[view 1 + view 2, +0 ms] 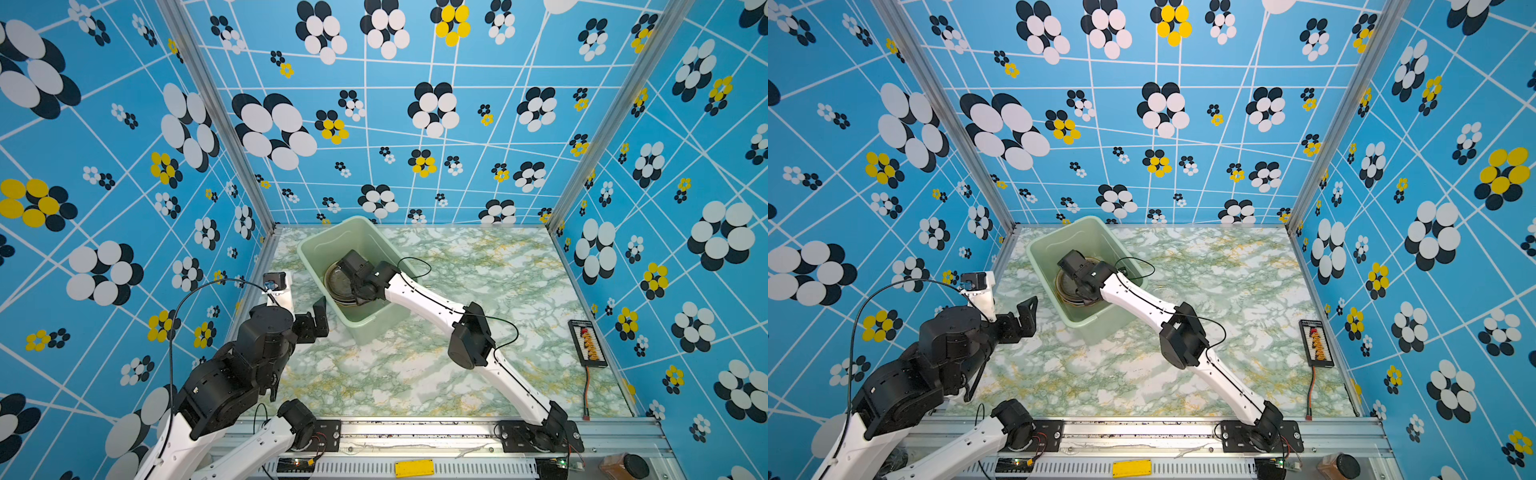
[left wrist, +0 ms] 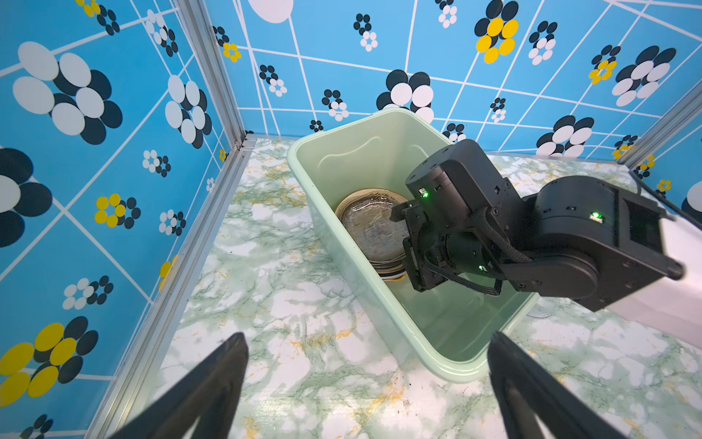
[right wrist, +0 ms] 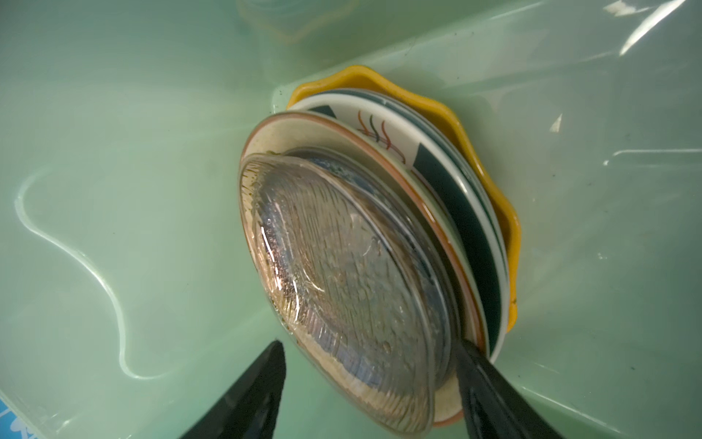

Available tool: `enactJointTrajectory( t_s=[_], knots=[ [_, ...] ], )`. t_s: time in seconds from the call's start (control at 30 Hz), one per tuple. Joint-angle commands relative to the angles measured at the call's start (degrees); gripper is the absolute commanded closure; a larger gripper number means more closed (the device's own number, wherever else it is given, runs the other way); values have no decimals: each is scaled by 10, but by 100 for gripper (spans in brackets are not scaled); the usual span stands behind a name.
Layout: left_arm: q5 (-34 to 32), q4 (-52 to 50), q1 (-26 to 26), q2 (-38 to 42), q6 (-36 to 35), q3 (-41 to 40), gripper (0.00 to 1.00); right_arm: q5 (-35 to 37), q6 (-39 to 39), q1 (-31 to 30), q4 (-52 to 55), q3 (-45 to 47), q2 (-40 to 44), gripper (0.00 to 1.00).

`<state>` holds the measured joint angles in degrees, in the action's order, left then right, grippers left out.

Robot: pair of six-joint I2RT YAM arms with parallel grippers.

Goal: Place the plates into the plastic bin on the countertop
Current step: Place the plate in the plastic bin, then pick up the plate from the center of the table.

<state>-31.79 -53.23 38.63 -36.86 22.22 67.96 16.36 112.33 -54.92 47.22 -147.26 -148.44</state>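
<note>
The pale green plastic bin stands at the back left of the marbled countertop. A stack of plates lies inside it. A ribbed clear glass plate is on top, over a cream plate, a white dark-rimmed one and a yellow scalloped one. My right gripper reaches into the bin, open, its jaws either side of the glass plate's near edge. One finger touches the stack. My left gripper hangs open and empty beside the bin.
A black connector board with a red cable lies at the countertop's right edge. A brown jar with a black lid sits beyond the front rail. Blue flowered walls close three sides. A faint clear round outline shows right of the bin.
</note>
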Motion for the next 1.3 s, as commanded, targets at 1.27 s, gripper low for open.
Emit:
enactJointTrajectory(
  t_s=[1.27],
  knots=[
    [354, 47, 58, -277, 137, 151, 1, -335, -614, 342, -109, 847, 733, 36]
  ],
)
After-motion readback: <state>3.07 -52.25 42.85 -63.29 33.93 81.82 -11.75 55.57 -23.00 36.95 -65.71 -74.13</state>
